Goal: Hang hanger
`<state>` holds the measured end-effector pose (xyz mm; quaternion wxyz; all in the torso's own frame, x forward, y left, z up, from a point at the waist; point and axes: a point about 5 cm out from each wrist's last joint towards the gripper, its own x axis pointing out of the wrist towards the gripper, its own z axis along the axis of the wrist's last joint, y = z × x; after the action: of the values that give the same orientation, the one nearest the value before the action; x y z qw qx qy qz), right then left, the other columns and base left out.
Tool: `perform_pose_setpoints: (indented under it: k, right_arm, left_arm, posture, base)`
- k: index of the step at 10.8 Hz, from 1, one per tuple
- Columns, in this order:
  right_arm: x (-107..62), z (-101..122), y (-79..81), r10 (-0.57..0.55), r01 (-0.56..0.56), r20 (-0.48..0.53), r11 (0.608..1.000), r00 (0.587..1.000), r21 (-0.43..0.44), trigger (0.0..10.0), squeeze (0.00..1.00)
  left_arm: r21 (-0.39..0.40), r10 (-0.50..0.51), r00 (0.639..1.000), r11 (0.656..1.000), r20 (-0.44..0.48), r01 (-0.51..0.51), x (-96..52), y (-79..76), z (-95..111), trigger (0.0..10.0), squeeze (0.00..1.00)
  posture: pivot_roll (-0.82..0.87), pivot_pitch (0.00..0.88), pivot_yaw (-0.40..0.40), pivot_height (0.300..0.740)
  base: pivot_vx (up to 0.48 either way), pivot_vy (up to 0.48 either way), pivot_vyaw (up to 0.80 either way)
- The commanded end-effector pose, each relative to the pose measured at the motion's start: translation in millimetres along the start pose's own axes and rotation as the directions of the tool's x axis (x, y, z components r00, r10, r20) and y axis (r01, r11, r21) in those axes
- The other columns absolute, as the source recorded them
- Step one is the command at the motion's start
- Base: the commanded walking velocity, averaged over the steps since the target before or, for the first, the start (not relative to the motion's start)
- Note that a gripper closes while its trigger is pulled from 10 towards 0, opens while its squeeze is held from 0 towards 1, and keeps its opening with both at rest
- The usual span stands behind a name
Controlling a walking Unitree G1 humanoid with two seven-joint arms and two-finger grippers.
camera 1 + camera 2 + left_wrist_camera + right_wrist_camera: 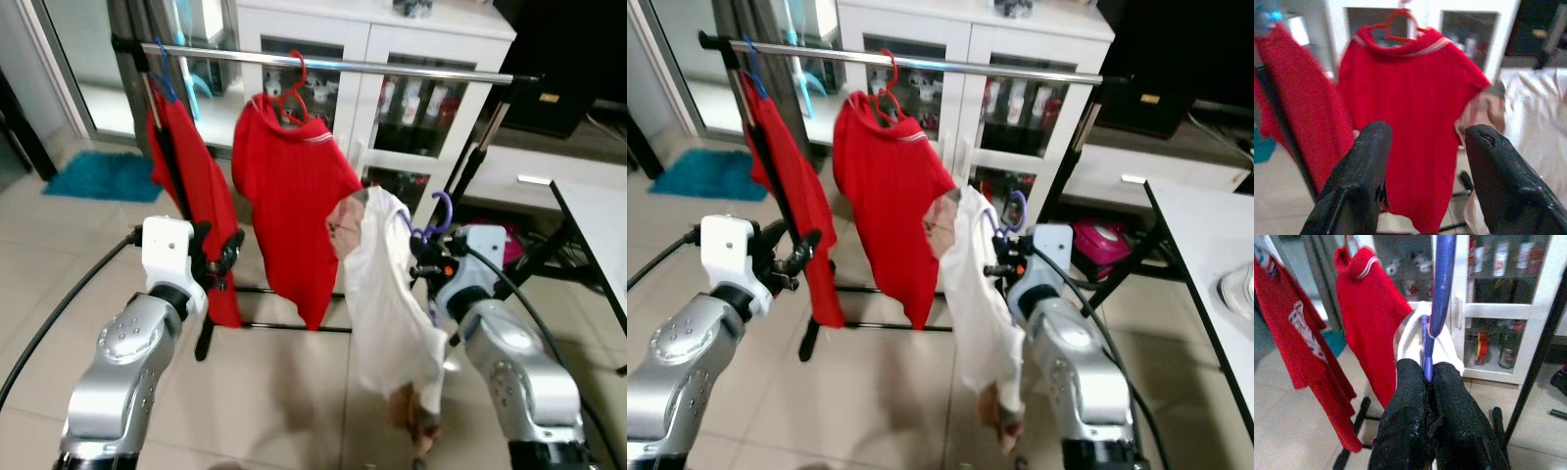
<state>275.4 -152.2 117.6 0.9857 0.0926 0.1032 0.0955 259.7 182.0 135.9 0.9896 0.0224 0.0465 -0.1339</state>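
My right gripper (1426,377) is shut on a purple hanger (436,217) that carries a white garment (387,294). The hanger's hook (1442,279) stands upright, below and in front of the silver rail (333,65) of the clothes rack. A red polo shirt (294,186) hangs from the rail on a red hanger (294,93), just left of the white garment. Another red garment (191,186) hangs at the rail's left end on a blue hanger (167,83). My left gripper (1425,147) is open and holds nothing, raised in front of the red clothes.
A white glass-door cabinet (411,88) stands behind the rack. The rack's black legs (480,147) spread over the tiled floor. A table edge (588,225) lies at the right, a blue mat (103,174) at the far left.
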Motion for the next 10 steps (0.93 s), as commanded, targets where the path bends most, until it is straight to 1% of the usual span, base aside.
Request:
perform_pose_setpoints:
  k: [1, 4, 5, 6, 7, 10]
  right_arm:
    - [-1.3, 12.3, -5.6, -0.017, 0.018, 0.061, 1.000, 0.998, -0.010, 10.0, 0.00]
    - [-0.8, 10.3, -6.1, -0.025, 0.026, 0.063, 0.999, 0.998, -0.020, 10.0, 0.00]
    - [-0.8, 6.9, -8.1, -0.031, 0.033, 0.042, 0.998, 0.999, -0.047, 10.0, 0.00]
    - [-0.3, 6.7, -10.6, -0.045, 0.047, 0.041, 0.997, 0.998, -0.057, 10.0, 0.00]
    - [0.6, 7.9, -11.9, -0.051, 0.054, 0.048, 0.997, 0.998, -0.056, 10.0, 0.00]
    - [6.0, 13.1, -9.4, -0.038, 0.044, 0.082, 0.997, 0.996, -0.069, 10.0, 0.00]
  left_arm:
    - [0.021, -0.034, 0.999, 0.999, 0.021, 0.034, 4.7, -7.1, 5.5, 10.0, 0.00]
    - [0.031, -0.024, 1.000, 0.999, 0.011, 0.023, 6.1, -4.2, 1.1, 10.0, 0.00]
    - [0.030, -0.030, 0.999, 0.999, 0.016, 0.029, 6.6, -4.9, 1.3, 10.0, 0.00]
    - [0.033, -0.028, 0.999, 0.999, 0.016, 0.028, 7.0, -5.2, 0.8, 10.0, 0.00]
    - [0.033, -0.028, 0.999, 0.999, 0.017, 0.027, 7.2, -5.4, 0.2, 10.0, 0.00]
    - [0.046, -0.032, 0.999, 0.998, 0.008, 0.031, 4.8, -5.8, -3.3, 10.0, 0.00]
  posture:
    - [-0.06, 0.000, -0.054, 0.740]
    - [-0.05, 0.000, -0.054, 0.740]
    - [-0.05, 0.000, -0.053, 0.740]
    - [-0.05, 0.000, -0.054, 0.740]
    - [-0.05, 0.000, -0.053, 0.740]
    - [-0.04, 0.000, -0.064, 0.740]
  base:
    - [0.334, 0.000, -0.80]
    - [0.354, 0.000, 0.00]
    - [0.371, 0.000, 0.00]
    - [0.368, 0.000, 0.00]
    - [0.371, 0.000, 0.00]
    - [0.376, 0.000, 0.00]
